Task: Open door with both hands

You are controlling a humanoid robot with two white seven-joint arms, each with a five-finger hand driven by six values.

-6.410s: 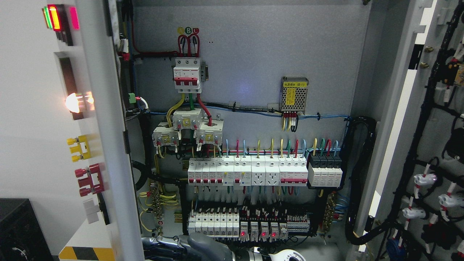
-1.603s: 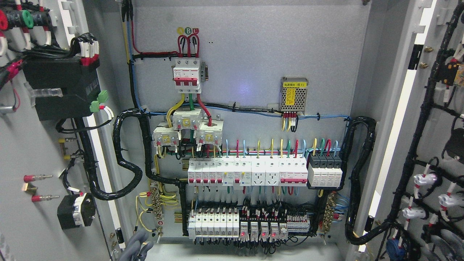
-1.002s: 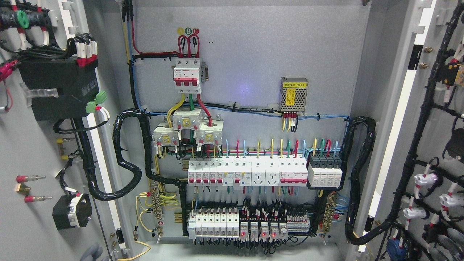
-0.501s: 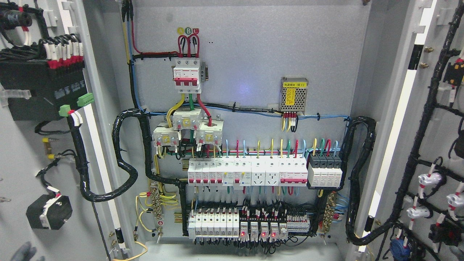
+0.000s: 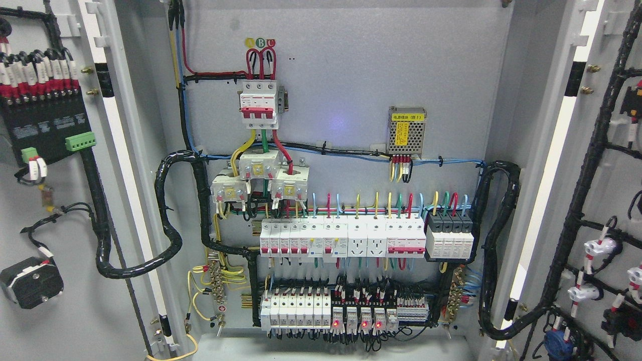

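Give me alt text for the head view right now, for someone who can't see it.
An electrical cabinet stands with its left door and right door both swung wide, baring a back panel with rows of circuit breakers and coloured wiring. Neither robot hand is in view.

One head camera looks straight into the open cabinet (image 5: 346,75), close up, both doors at the edges.

The cabinet back panel (image 5: 351,75) before me was matt grey painted metal. Its breakers (image 5: 321,238) were glossy white plastic. Black wrapped conduit (image 5: 170,235) looked shiny.
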